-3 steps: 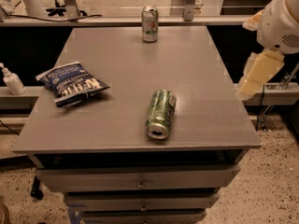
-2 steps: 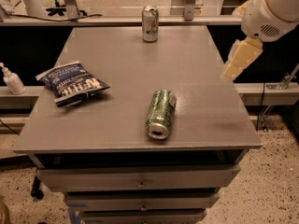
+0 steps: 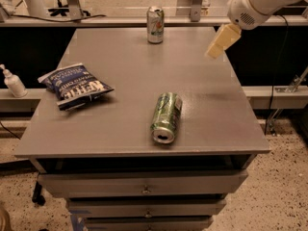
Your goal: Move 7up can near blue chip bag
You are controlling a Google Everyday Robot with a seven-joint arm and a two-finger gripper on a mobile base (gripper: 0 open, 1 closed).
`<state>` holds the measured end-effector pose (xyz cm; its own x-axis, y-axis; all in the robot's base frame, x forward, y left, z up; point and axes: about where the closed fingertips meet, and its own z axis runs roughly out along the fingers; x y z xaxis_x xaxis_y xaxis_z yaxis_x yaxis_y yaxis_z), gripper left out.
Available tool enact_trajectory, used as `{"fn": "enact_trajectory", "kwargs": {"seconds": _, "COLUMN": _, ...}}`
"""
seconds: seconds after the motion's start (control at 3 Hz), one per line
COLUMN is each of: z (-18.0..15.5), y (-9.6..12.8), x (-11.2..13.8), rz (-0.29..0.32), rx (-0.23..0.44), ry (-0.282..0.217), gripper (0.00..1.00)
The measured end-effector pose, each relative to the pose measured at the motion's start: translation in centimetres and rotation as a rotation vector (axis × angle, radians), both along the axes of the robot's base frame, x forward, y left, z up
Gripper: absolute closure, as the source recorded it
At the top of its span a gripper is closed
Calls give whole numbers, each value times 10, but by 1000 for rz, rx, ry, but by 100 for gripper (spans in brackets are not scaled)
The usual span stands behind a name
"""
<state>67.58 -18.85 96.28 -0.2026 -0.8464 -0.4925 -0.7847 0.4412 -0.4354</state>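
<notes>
Gripper (image 3: 223, 40) over table (image 3: 120, 57) right edge, opening not discernible. 7up can (image 3: 155, 24) to its left, ungrasped; bag (image 3: 74, 85) farther left. Whole move remains.

End effector (image 3: 215, 50) right of 7up can (image 3: 155, 24)

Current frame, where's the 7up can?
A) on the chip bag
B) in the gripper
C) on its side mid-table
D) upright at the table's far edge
D: the 7up can stands upright at the far edge of the table. The green can lies mid-table, the blue chip bag sits left, and the gripper hangs near the far right corner.
</notes>
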Motion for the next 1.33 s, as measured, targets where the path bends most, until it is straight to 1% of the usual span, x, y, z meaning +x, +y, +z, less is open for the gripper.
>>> {"fn": "enact_trajectory", "kwargs": {"seconds": 0.33, "z": -17, "y": 10, "x": 38, "rz": -56, "rx": 167, "ry": 18, "gripper": 0}}
{"fn": "enact_trajectory", "kwargs": {"seconds": 0.67, "z": -17, "y": 10, "x": 38, "rz": -56, "rx": 167, "ry": 18, "gripper": 0}}
{"fn": "enact_trajectory", "kwargs": {"seconds": 1.0, "z": -23, "y": 16, "x": 41, "rz": -42, "rx": 199, "ry": 10, "gripper": 0}}
{"fn": "enact_trajectory", "kwargs": {"seconds": 1.33, "z": -45, "y": 36, "x": 54, "rz": -46, "rx": 291, "ry": 6, "gripper": 0}}
